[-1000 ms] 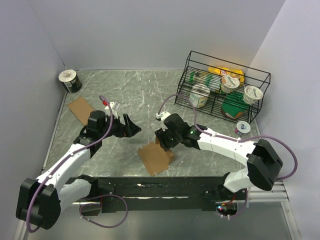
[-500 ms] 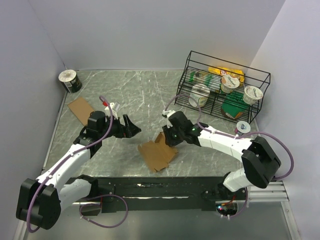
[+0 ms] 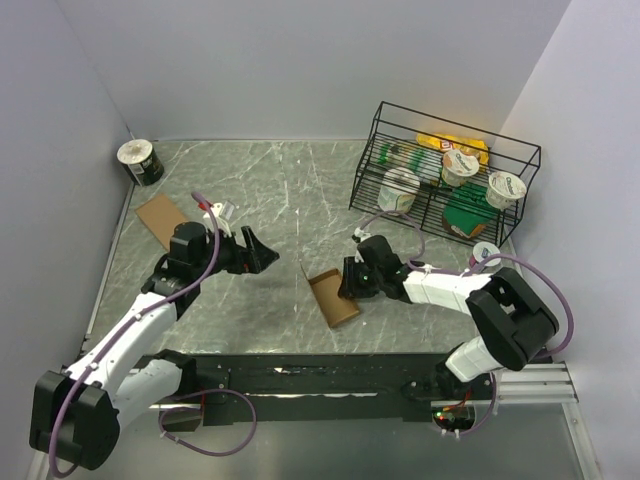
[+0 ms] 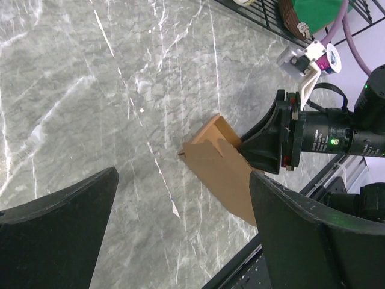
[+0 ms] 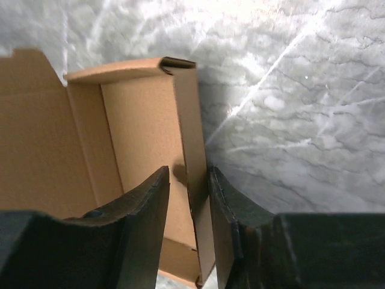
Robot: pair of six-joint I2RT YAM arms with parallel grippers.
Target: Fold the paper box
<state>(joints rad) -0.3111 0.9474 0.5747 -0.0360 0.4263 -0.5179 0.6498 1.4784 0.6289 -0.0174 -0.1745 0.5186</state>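
We see a grey marbled table [image 3: 290, 185]. On it the half-folded paper box [image 3: 333, 297] lies right at the right end effector [image 3: 347, 282]. A flat cardboard sheet [image 3: 163, 218] lies left of the left end effector [image 3: 265, 252], a tub with a white lid farther off. A wire rack [image 3: 425, 205] stands beyond the right one.

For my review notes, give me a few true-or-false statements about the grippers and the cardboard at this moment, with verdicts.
1. The right gripper has a side wall of the paper box between its fingers. True.
2. The left gripper is shut on the paper box. False: it is open and clear of the box.
3. The paper box sits inside the wire rack. False: it lies on the table, in front of the rack.
4. A flat cardboard piece lies on the table's left side. True.
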